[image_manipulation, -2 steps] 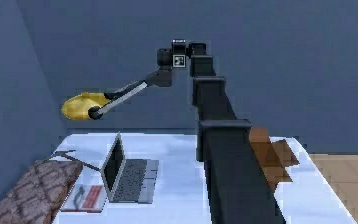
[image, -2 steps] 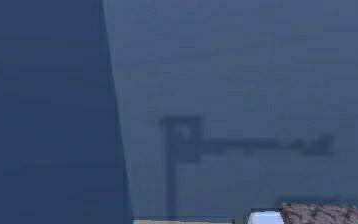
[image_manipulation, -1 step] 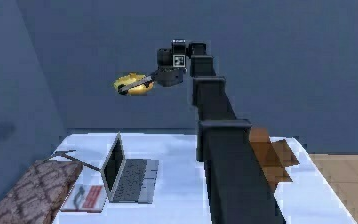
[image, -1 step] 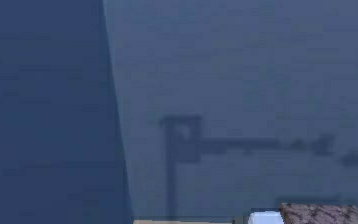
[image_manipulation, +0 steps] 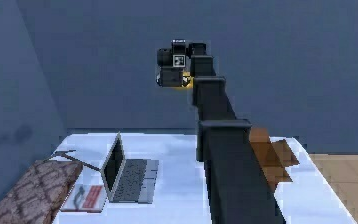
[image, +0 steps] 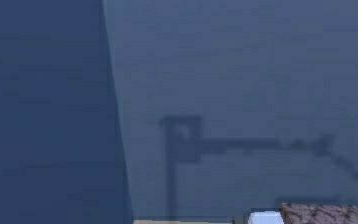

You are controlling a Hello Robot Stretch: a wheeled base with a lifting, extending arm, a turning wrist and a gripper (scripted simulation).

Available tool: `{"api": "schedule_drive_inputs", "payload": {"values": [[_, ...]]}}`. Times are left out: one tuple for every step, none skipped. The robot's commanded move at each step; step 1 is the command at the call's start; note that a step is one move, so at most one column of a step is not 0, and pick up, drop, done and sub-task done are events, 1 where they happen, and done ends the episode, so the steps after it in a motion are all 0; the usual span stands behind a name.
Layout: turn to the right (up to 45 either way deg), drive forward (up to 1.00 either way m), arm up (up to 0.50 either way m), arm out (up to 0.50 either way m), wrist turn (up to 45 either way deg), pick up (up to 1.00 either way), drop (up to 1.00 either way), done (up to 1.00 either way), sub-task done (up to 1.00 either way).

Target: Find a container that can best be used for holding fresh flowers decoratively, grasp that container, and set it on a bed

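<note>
Nearest, my arm (image_manipulation: 232,160) runs as a dark bar across a white bed (image_manipulation: 177,150), passing just right of the laptop (image_manipulation: 127,175), which lies with its lid raised. Left of the laptop lie a small red-and-white flat thing (image_manipulation: 87,197) and, beyond that, a patterned cushion (image_manipulation: 42,190). A brown boxy thing (image_manipulation: 272,155) sits well to the laptop's right, on the other side of my arm. Farther out than the laptop, my pincer (image_manipulation: 167,68) hangs against the blue wall (image_manipulation: 287,60).

I cannot tell whether the pincer is spread or pressed together. Its far end is a dark lump I cannot part into fingers and load, so I cannot tell whether the flower container hangs there either. No vase shape stands near the laptop.

Judging by the reach, the step is setting down on the bed. To do it well I would draw back until the pincer is over bare sheet beyond the laptop, clear of its lid and the brown thing. Then I would lower slowly and let go only once the base rests flat.
</note>
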Motion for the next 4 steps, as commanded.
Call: {"api": "schedule_drive_inputs", "payload": {"values": [[0.0,0.00,-0.46,0.00,0.0,0.00,0.00,0.00,0.00],[0.0,0.00,-0.32,0.00,0.0,0.00,0.00,0.00,0.00],[0.0,0.00,0.00,0.00,0.0,0.00,1.00,0.00,0.00],[0.0,0.00,0.10,0.00,0.0,0.00,0.00,0.00,0.00]]}}
